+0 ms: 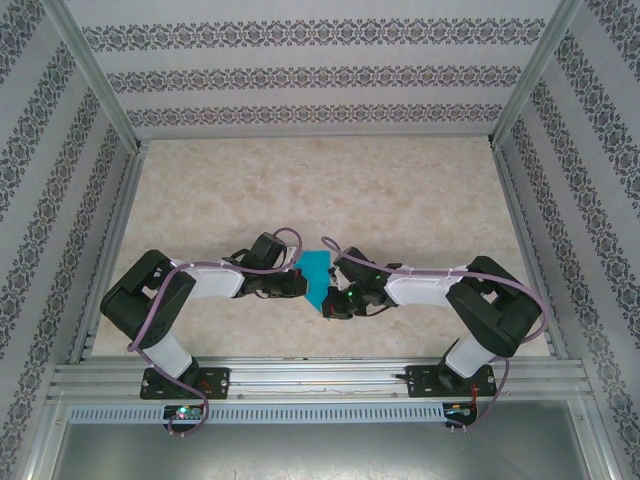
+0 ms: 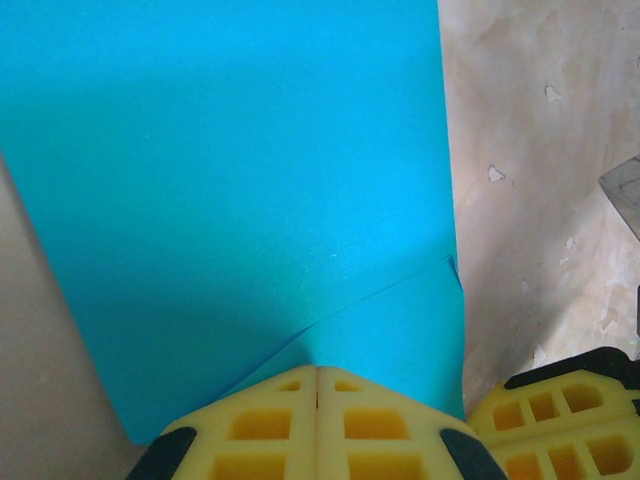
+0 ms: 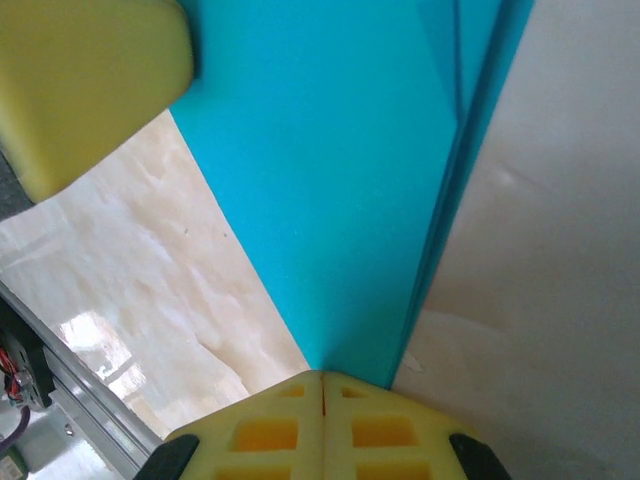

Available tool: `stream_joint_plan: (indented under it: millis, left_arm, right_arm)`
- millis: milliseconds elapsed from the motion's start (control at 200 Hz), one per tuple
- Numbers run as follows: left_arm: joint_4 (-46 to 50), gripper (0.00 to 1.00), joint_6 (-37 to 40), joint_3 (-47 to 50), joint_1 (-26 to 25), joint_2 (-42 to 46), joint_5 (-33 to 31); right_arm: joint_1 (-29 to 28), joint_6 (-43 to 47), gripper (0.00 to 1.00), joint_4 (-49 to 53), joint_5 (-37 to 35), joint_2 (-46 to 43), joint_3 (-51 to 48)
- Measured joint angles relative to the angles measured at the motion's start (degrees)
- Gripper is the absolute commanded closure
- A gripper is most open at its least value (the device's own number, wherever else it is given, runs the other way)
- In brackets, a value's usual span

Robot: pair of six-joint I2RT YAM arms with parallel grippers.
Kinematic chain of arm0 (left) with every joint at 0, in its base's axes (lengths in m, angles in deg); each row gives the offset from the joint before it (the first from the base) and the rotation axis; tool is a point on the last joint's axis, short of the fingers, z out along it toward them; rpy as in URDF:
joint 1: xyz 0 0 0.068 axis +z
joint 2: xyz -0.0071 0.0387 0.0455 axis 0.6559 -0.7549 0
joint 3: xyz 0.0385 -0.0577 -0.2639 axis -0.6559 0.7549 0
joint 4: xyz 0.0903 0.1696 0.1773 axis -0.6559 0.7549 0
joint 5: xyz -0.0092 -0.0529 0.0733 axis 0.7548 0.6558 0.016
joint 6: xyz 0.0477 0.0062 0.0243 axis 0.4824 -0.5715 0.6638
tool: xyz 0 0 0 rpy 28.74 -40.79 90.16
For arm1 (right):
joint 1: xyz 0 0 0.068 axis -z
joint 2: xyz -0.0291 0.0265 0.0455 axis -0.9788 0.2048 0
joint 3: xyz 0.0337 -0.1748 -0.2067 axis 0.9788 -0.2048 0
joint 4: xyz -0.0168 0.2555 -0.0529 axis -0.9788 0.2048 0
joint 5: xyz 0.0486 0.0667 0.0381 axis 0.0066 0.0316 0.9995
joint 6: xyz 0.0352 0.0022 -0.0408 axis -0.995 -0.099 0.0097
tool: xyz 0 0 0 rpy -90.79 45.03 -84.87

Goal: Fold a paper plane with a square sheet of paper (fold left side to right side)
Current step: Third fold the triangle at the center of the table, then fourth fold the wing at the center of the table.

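Left gripper (image 1: 299, 285) and right gripper (image 1: 329, 299) meet at the middle of the table (image 1: 400, 190) in the top view, their arms reaching in from the two near corners. Between them is the sheet of paper (image 1: 316, 270), teal-blue and of uneven outline, lying on the table. The left gripper is at its left edge and the right gripper at its near right corner. From this height the jaws are too small to read. Patterned walls (image 1: 320, 80) and a metal frame (image 1: 300, 378) close in the table.

From the left wrist, the left gripper (image 2: 318, 372) has its two yellow fingers (image 2: 262, 425) pressed together with no gap, pinching the near edge of the sheet of paper (image 2: 240, 190). The paper spreads away from the fingertips and covers most of the picture. A straight crease or layer edge runs across it from just above the fingertips up to the right edge. A bare strip of the marbled table (image 2: 540, 150) lies to the right. One yellow finger of the right gripper (image 2: 560, 420) sits at the lower right, just beside the paper's corner.

From the right wrist, the right gripper (image 3: 322, 378) is likewise pressed shut on the sheet of paper (image 3: 330, 180), which spreads out from the fingertips as a widening wedge. Along its right side several layers lie stacked edge to edge. A yellow finger of the left gripper (image 3: 90, 80) touches the paper at the upper left. The table (image 3: 150, 280) lies below on the left.
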Motion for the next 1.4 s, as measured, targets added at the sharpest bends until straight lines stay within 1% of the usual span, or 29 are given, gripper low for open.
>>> stream_joint_plan:
  millis: [220,340,405,520,585,675,714,764,849,964,1094,1299,1354,1399]
  left_arm:
    - [0.17,1.00,-0.26,-0.20,0.00,-0.13,0.04]
    - [0.15,0.99,-0.85,-0.42,0.00,-0.26,0.09]
    - [0.11,0.94,-1.60,-0.48,0.00,-0.33,0.26]
    - [0.00,0.84,-3.04,-0.63,0.00,-0.33,0.44]
    - [-0.02,0.77,-3.87,-1.07,0.00,-0.28,0.50]
    - [0.07,0.69,-4.44,-1.90,0.00,0.50,0.09]
    - [0.20,0.64,-4.48,-2.21,0.02,1.38,-0.33]
    - [0.46,0.61,-4.28,-2.34,0.31,3.30,-1.20]
    - [0.90,0.56,-4.35,-2.32,1.29,7.06,-2.99]
    - [1.18,0.48,-4.33,-1.03,4.26,12.96,-6.23]
    - [2.54,0.45,-4.37,1.97,7.17,17.97,-9.75]
    - [4.92,0.43,-4.37,4.13,8.98,20.31,-12.07]
    - [5.11,0.41,-4.37,4.22,9.25,20.31,-12.20]
    - [5.16,0.40,-4.37,4.26,9.40,20.31,-12.22]
  right_arm:
    - [0.02,1.07,1.00,4.61,0.11,-1.64,-0.09]
    - [0.76,2.19,0.99,8.79,0.79,-2.86,-0.07]
    - [1.86,2.97,0.93,10.67,1.44,-4.24,-0.07]
    - [5.70,5.14,0.76,12.33,2.01,-8.68,0.13]
    - [8.44,7.10,0.66,12.02,2.08,-10.97,0.35]
    - [11.65,10.67,0.57,10.49,1.88,-12.52,0.42]
    - [12.52,12.02,0.55,9.57,1.66,-12.55,0.42]
    - [13.07,13.57,0.53,8.31,1.33,-12.46,0.39]
    - [13.07,16.50,0.51,5.66,1.05,-12.15,0.42]
    - [12.55,19.67,0.49,3.30,0.11,-9.31,1.20]
    - [10.43,22.12,0.48,2.60,-1.16,-4.79,3.78]
    - [8.13,23.91,0.49,1.33,-2.38,1.33,8.26]
    - [7.87,24.02,0.51,1.14,-2.73,2.58,9.14]
    - [7.87,24.11,0.56,0.85,-2.95,3.50,9.57]
